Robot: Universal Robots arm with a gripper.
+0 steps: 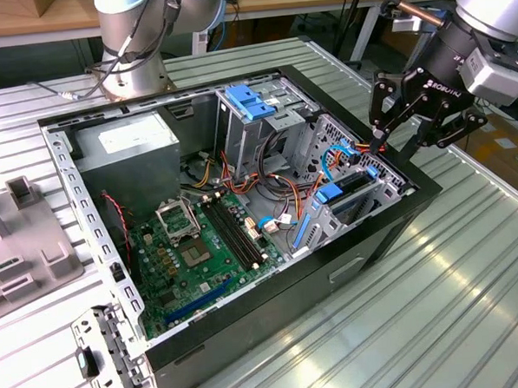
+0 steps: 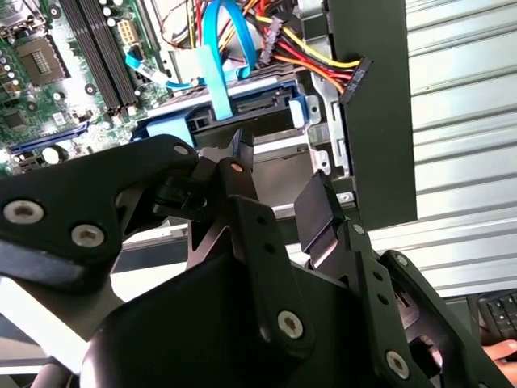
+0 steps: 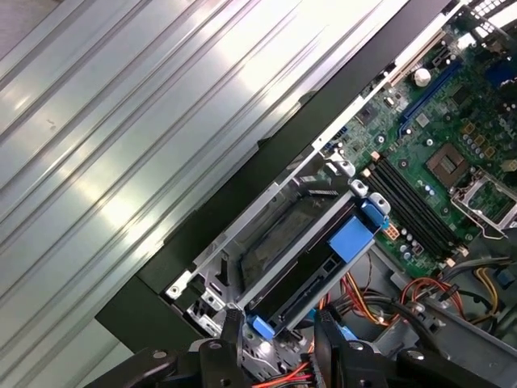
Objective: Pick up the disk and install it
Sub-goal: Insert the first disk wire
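**Disk in the bay, hand empty above it**

Here we are at the exterior view's right. The hand (image 1: 397,143) hangs over the corner of the open computer case (image 1: 366,240), which sits on the ribbed metal tabletop (image 1: 471,261). Its fingers (image 2: 319,212) are spread apart, with nothing between them.

The disk (image 1: 350,186) isn't in the grip at all. It lies slotted into the metal drive cage (image 1: 395,180) just beneath the hand, with blue rails along its sides and a blue tab (image 3: 351,238) at one end.

So by my reckoning the pick-up is done and the disk is in its bay. Whether it's pushed fully home and locked, I can't tell from here.

A blue cable (image 2: 214,65) drops toward the disk's back edge, but the join itself is hard to make out. The disk shows edge-on, so its flat face is hidden, and the hand's dark body blocks much of the bay in the second wrist view.
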